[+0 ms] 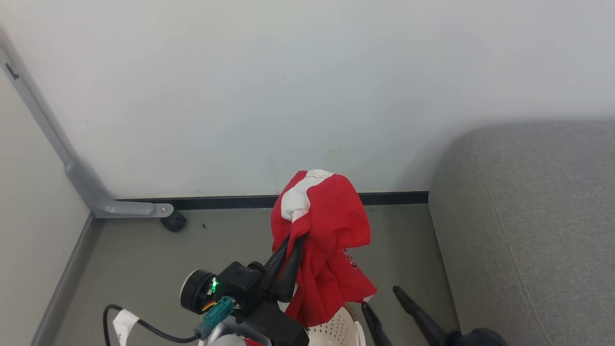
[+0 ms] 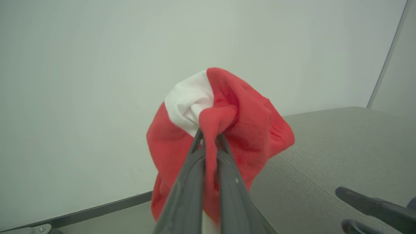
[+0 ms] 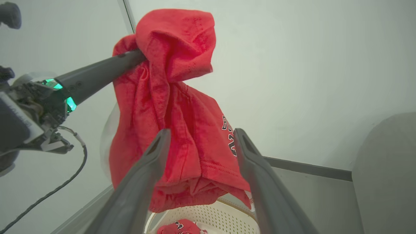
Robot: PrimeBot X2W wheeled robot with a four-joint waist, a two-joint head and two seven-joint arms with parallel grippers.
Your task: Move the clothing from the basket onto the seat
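Carrying is the step in hand: the left gripper (image 1: 295, 238) is clamped on red clothing (image 1: 331, 226) hanging just above the basket (image 1: 336, 331), the right gripper (image 1: 380, 297) gapes empty nearby, and the next move likely calls for the right gripper to close on the garment before the left lets go.

A plain indoor room: bare white wall (image 1: 307, 72), grey floor (image 1: 144, 254), upholstered seat (image 1: 528, 216).

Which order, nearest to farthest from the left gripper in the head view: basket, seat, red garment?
From the left gripper:
1. red garment: pinched in its jaws.
2. basket: just below, at the bottom edge.
3. seat: off to the right.
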